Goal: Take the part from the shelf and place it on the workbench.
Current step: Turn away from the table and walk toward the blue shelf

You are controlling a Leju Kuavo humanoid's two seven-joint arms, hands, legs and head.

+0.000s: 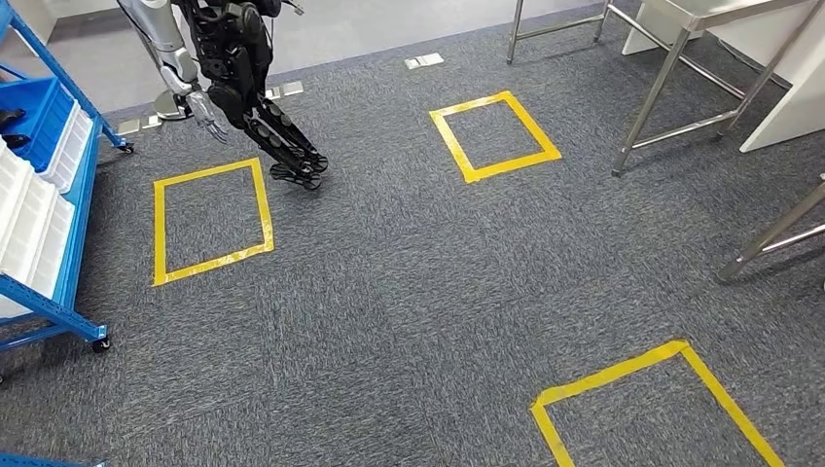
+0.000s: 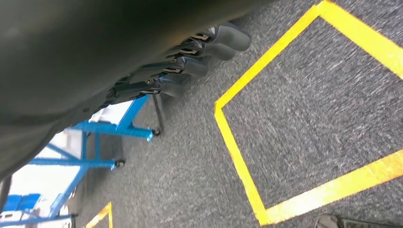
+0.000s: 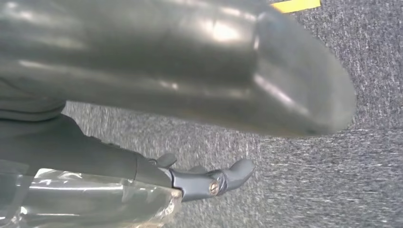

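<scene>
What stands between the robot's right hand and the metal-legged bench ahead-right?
Nothing visible. The right hand holds nothing; the carpet toward the bench bears only flat yellow tape squares. Another robot stands far left.

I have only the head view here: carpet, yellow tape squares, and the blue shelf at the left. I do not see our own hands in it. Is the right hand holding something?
Observer: No. In the right wrist view the right hand holds nothing.
Operator: And the left hand?
Observer: It holds nothing. Its dark fingers lie stretched out side by side.
Operator: What is on the floor near that hand?
Observer: The carpet past those fingers carries a yellow tape square.
</scene>
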